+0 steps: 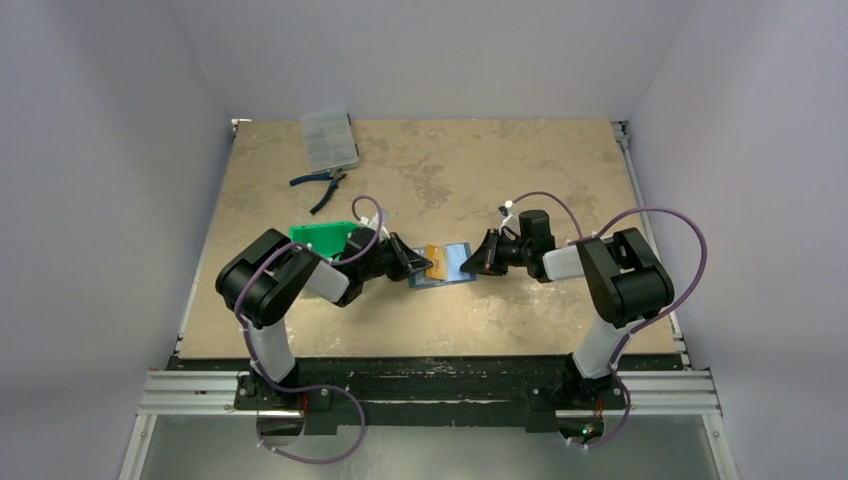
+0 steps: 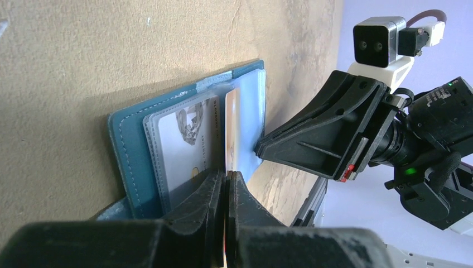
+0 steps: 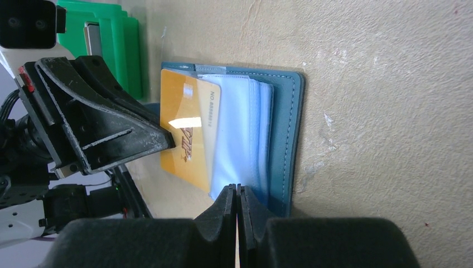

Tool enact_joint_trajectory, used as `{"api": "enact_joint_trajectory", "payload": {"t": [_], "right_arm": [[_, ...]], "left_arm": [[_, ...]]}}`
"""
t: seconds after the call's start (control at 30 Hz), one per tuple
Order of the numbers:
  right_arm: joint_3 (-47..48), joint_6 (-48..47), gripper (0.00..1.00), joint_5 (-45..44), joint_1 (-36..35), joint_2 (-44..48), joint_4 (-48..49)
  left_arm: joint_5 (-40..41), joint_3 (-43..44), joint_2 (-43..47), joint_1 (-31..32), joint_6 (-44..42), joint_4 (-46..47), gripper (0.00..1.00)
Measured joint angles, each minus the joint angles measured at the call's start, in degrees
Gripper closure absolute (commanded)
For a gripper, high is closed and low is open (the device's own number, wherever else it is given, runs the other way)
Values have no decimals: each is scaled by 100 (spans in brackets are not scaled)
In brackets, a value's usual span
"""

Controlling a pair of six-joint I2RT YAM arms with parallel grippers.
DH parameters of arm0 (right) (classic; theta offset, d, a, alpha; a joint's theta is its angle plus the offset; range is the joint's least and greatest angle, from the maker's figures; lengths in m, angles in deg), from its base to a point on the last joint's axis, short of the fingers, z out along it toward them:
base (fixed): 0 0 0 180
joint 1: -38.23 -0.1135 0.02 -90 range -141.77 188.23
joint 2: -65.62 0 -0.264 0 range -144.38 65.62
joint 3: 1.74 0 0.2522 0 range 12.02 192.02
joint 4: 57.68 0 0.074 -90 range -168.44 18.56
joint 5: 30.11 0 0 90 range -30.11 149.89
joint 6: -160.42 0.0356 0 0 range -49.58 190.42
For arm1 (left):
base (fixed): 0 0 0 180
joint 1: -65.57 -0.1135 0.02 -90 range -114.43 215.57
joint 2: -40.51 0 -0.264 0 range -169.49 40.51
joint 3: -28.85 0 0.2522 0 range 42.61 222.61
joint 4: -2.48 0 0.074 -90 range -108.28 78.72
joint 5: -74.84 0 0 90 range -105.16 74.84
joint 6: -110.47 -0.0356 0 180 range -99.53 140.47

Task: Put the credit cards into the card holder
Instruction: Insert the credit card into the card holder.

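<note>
Arms stretched low, tips nearly meeting; left pincer (image 2: 227, 181) clamps credit card (image 2: 230, 125), right pincer (image 3: 237, 192) seemingly nips card holder (image 3: 288, 128).

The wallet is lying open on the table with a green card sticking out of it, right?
Not quite. The card sticking out of the open wallet on the table is orange, not green. The right wrist view shows it.

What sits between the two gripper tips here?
The open card holder with an orange card on it; the top view shows this.
</note>
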Motion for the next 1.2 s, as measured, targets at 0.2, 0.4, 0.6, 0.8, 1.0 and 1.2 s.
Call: {"api": "enact_joint_trajectory", "payload": {"t": [0.2,0.4,0.6,0.8,1.0,1.2], "right_arm": [[0,0,91,0,-2,0,2],[0,7,86,2,-13,9,-2],[0,-225,68,-490,-35,649,-804],[210,-601,64,-1113,-37,1176,-1405],[452,-743,67,-1272,-37,605,-1593],[415,-743,81,-1233,-37,555,-1447]], "left_arm": [[151,-4,0,120,94,118,100],[361,-39,-20,249,111,245,100],[420,-44,-197,365,195,446,100],[446,-44,-201,396,181,439,100],[457,-44,-201,396,184,433,100],[507,-39,-254,446,190,481,100]]}}
